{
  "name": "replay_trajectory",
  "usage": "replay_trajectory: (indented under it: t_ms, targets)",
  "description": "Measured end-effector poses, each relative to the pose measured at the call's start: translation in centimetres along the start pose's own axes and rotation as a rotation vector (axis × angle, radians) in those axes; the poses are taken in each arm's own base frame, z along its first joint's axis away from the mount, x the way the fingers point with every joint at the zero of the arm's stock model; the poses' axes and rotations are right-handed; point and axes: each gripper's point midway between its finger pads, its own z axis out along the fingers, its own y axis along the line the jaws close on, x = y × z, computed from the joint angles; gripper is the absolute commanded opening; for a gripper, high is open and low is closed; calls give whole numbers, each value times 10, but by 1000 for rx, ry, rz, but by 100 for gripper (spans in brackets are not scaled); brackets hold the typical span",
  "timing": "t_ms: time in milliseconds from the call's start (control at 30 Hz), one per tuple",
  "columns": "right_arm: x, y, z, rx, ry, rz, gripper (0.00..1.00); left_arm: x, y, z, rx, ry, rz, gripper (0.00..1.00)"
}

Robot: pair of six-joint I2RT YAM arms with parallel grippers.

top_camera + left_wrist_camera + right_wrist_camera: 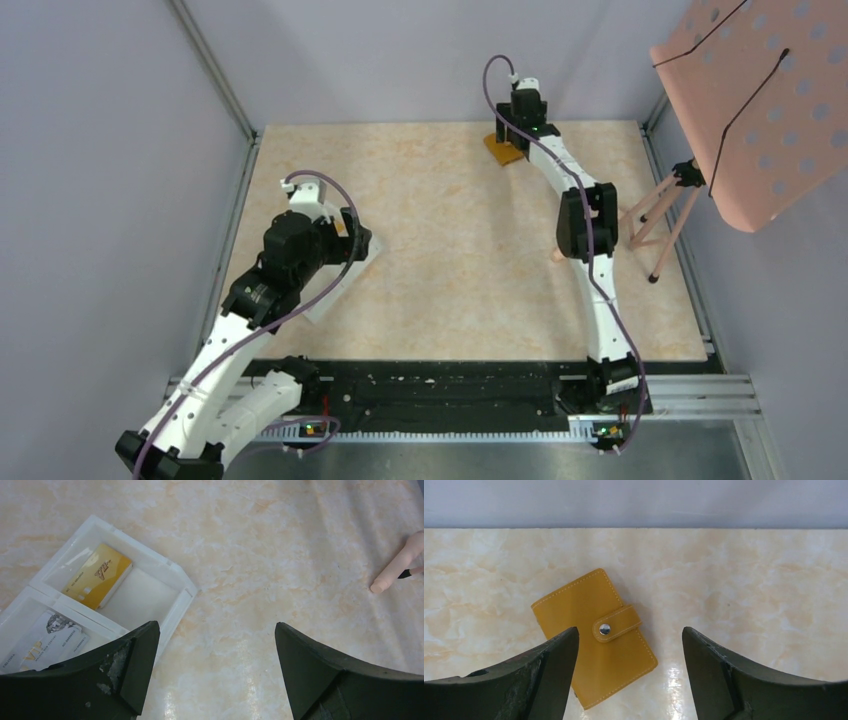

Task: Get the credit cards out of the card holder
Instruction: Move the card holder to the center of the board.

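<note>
The card holder is a tan-orange wallet lying flat and closed, its snap tab fastened, at the table's far edge. My right gripper hovers right over it, open, with the wallet between and below the jaws; it also shows in the top view. Two stacks of cards lie in a white two-compartment tray: a gold-yellow one in the far compartment and a whitish one in the near one. My left gripper is open and empty over bare table just right of the tray.
A pink perforated panel on thin legs stands at the right edge; one leg tip shows in the left wrist view. Grey walls close the table at the back and sides.
</note>
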Motion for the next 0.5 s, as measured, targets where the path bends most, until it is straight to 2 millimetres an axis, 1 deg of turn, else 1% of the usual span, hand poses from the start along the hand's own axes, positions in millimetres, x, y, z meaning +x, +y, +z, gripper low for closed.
replay_trajectory:
  t_ms: [100,133,200,267,400,500]
  targets:
    - [19,4,12,-39,40,53,76,1,0,1,-1,3,0,91]
    - [28,3,17,-52,63,82,75,0,0,1,-1,2,1,91]
    - [40,7,21,-77,95,126,74,1,0,1,-1,3,1,91]
    - [48,9,24,-100,117,176,73,1,0,1,-1,5,1,91]
    - [51,5,28,-138,135,261,70,2,1,2,-4,9,4,91]
    - [50,2,29,-154,142,297,65,1,3,2,-13,5,8,92]
